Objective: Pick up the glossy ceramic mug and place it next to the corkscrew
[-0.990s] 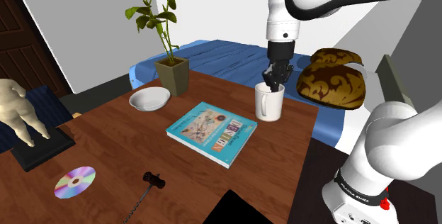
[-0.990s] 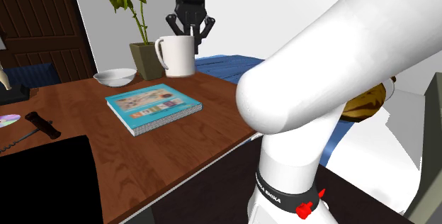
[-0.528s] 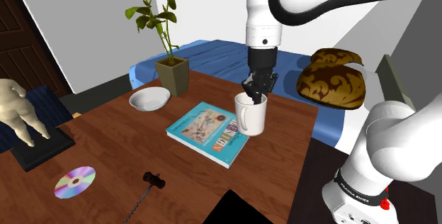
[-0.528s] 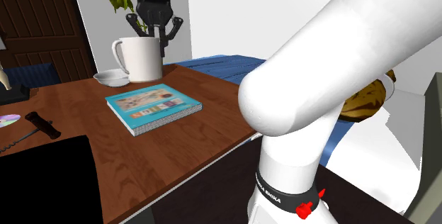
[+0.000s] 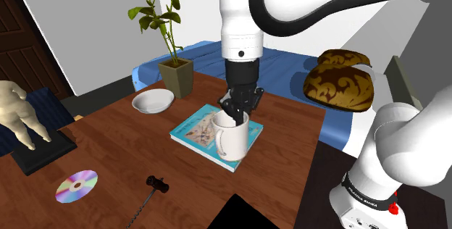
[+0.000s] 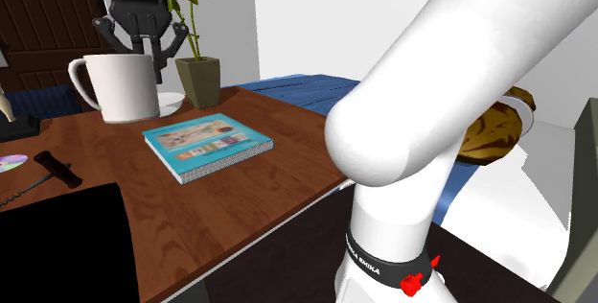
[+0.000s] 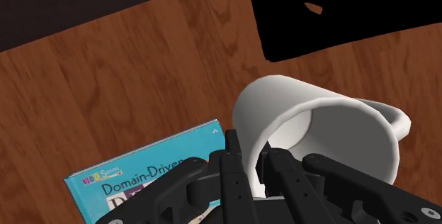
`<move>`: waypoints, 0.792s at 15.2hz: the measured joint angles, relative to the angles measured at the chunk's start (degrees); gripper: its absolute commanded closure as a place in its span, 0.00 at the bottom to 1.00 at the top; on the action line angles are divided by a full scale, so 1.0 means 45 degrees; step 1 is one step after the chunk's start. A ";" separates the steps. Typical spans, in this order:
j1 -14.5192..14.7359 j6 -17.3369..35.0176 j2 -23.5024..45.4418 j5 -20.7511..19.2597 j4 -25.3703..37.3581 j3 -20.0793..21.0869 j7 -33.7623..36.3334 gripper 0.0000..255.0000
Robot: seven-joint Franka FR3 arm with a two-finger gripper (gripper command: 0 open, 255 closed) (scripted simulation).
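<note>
Since the gripper (image 5: 237, 114) is pinching the white mug (image 5: 232, 139) by its rim, one finger inside and one outside, the mug is hanging roughly upright in the air above the table beside the teal book (image 5: 197, 127). The corkscrew (image 5: 156, 185) is lying past the book toward the shoulder view's lower left, so I'm guessing the height is just for clearing the cover.

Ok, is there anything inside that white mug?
Looks empty: the wrist view peers into the white mug, clasped at its rim by the end effector, and shows bare white walls, nothing inside.
</note>
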 measured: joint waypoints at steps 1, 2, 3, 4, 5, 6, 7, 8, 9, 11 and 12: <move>0.0096 0.0090 0.0187 0.0083 0.0171 0.0258 0.0325 1.00; 0.0154 0.0175 0.0528 0.0104 0.0500 0.0519 0.0652 1.00; 0.0223 0.0213 0.0855 0.0124 0.0861 0.0788 0.1016 1.00; 0.0289 0.0297 0.1118 0.0137 0.1106 0.1027 0.1331 1.00; 0.0315 0.0406 0.1496 0.0081 0.1430 0.1251 0.1615 1.00; 0.0359 0.0512 0.1931 0.0007 0.1825 0.1520 0.1971 1.00; 0.0424 0.0564 0.2197 -0.0028 0.2089 0.1736 0.2285 1.00; 0.0461 0.0613 0.2607 -0.0143 0.2499 0.1965 0.2619 1.00; 0.0494 0.0699 0.3084 -0.0304 0.2921 0.2194 0.2954 1.00; 0.0648 0.0808 0.3913 -0.0608 0.3709 0.2667 0.3719 1.00; 0.0728 0.0864 0.4252 -0.0754 0.4008 0.2852 0.4040 1.00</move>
